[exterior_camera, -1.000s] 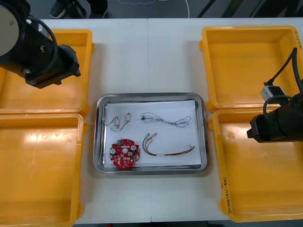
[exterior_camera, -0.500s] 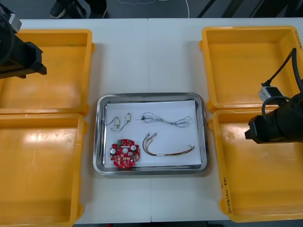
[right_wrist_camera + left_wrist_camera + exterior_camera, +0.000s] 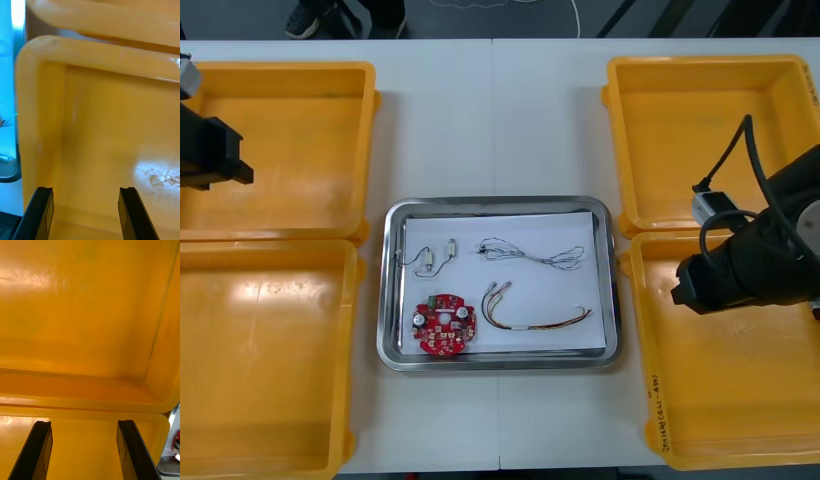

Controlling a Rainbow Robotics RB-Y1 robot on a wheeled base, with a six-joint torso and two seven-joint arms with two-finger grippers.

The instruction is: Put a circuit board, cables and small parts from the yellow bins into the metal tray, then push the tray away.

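the front camera looks steeply down on the whole table [image 3: 495, 100] from above, and each wrist camera hangs close over the yellow bins [image 3: 112, 131], sharing with it a corner of the metal tray [image 3: 520, 224].

Not much to read in this one, tbh. The clearest writing I could spot was a short line of small dark characters on the rim of the near right yellow bin [image 3: 653, 410], running lengthwise along the edge that faced the metal tray [image 3: 384, 300]. It looked handwritten, maybe digits with brackets, but it was too small for me to make out any of it. The red circuit board [image 3: 444, 325] in the tray had a few pale patches on top, and I couldn't read any print there either.
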